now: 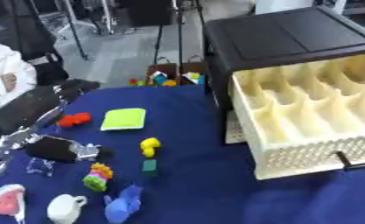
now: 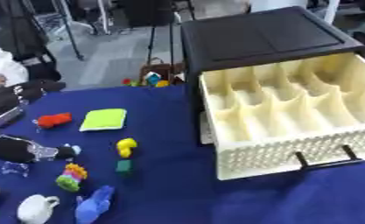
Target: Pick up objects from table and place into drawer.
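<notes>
On a table covered by a blue cloth (image 1: pixel 193 175), the robot's left hand (image 1: pixel 59 148) reaches in low from the left edge, a black and silver shape lying close to the cloth; its fingers cannot be made out well enough to tell whether they are open or curled, nor whether they touch anything. Just below the hand sits a small clear object (image 1: pixel 40 166). Beyond the hand, farther from the robot, lie a red toy (image 1: pixel 75 119) and, to its right, a flat lime-green square (image 1: pixel 124 119). To the right of the hand and apart from it stands a yellow duck-like toy (image 1: pixel 149 146), with a small green block (image 1: pixel 149 165) just beside it on the near side. Nearer the robot than the hand are a stack of bright multicoloured pieces (image 1: pixel 98 176), a blue animal figure (image 1: pixel 124 202), a white cup (image 1: pixel 66 207) and, at the lower left corner, a pink and white object (image 1: pixel 7 200). Well to the right of all these stands a dark cabinet (image 1: pixel 285 35) with a cream drawer (image 2: pixel 285 127) pulled fully out, split by dividers into open compartments, with a dark handle (image 2: pixel 327 162) on its woven front. The right hand does not show in either view.
</notes>
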You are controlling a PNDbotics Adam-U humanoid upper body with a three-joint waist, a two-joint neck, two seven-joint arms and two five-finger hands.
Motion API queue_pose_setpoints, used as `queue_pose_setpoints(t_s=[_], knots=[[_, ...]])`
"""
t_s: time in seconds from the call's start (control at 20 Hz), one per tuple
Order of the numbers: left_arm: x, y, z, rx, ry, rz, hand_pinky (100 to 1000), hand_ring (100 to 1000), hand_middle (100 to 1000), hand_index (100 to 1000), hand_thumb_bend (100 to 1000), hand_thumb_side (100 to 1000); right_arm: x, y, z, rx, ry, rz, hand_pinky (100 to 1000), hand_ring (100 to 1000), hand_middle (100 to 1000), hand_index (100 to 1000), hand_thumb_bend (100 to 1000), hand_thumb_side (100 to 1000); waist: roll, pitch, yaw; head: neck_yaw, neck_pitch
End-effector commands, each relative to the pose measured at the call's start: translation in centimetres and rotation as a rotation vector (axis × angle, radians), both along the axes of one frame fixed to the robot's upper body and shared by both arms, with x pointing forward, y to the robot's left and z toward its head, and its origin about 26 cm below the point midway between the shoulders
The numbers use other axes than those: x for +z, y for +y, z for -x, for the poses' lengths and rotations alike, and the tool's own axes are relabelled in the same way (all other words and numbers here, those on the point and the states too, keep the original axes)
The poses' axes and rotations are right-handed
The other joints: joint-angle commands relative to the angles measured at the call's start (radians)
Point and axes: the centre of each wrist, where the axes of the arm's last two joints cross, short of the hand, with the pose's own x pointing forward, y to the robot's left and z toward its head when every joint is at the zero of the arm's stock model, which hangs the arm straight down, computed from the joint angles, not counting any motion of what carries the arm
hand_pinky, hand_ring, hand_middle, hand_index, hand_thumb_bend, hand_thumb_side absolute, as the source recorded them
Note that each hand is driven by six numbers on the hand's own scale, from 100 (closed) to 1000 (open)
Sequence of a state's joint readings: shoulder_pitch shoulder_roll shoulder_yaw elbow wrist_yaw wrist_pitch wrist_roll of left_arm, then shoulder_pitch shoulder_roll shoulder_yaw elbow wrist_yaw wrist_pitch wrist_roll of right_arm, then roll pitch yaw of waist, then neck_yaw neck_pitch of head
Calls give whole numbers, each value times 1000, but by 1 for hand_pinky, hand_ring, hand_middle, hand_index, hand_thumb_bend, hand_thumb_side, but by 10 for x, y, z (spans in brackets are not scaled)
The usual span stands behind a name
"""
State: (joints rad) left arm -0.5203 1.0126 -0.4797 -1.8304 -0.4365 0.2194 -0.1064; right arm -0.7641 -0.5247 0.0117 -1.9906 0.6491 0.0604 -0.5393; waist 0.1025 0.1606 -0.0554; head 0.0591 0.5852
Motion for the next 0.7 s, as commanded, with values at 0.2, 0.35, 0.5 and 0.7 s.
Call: queue_pose_setpoints(t_s=[0.2, 0.35, 0.5, 0.7], knots=[[23, 7, 4, 33, 44, -31, 824, 905, 880, 1000, 785, 737, 7, -6, 4, -28, -32, 12, 762, 843, 832, 843, 100, 1000, 0, -3, -5, 11, 12], [28, 7, 3, 38, 70, -45, 819, 900, 866, 985, 802, 718, 6, -7, 4, -36, -28, 11, 763, 843, 832, 842, 100, 1000, 3, 3, -9, 12, 8], [28, 10, -1, 39, 109, -66, 811, 895, 862, 1000, 836, 645, 6, -8, 4, -41, -23, 9, 765, 843, 832, 842, 100, 1000, 7, 11, -18, 12, 4], [23, 19, -7, 44, 161, -142, 829, 896, 871, 1000, 1000, 577, 6, -9, 4, -43, -19, 11, 767, 844, 832, 842, 100, 1000, 11, 21, -33, 5, -7]])
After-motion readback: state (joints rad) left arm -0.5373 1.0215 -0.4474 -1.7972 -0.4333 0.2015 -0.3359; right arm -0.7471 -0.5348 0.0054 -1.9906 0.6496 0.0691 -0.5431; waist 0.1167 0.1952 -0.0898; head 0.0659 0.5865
